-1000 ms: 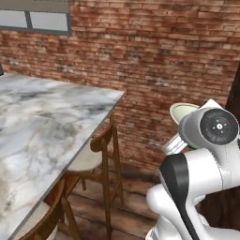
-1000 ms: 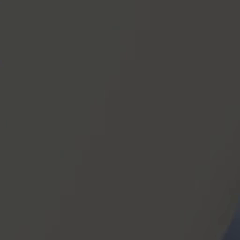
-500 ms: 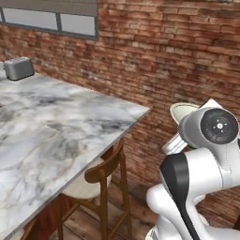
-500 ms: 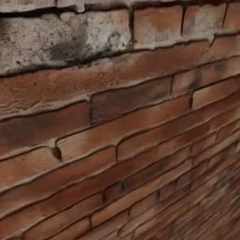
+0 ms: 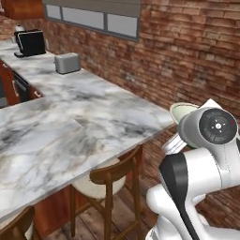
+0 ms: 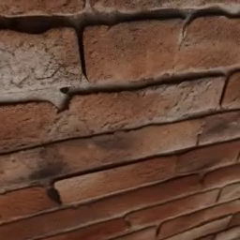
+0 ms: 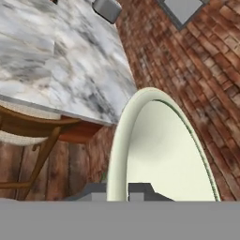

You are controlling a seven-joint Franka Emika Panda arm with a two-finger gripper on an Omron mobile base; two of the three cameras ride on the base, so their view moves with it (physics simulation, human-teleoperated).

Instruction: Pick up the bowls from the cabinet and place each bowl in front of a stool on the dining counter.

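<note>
Cream bowl (image 7: 161, 150) clamped in our jaws, beside the marble bench (image 5: 70, 122).
We see a stool (image 5: 105, 180) tucked under its edge; brick wall (image 6: 122, 122) close.

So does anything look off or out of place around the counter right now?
Nothing spilled or damaged. The one odd sight is the bowl, gripped at its rim by the shut gripper and carried on edge rather than level. The dining counter looks tidy, and the stool stands tucked under its overhang.
</note>
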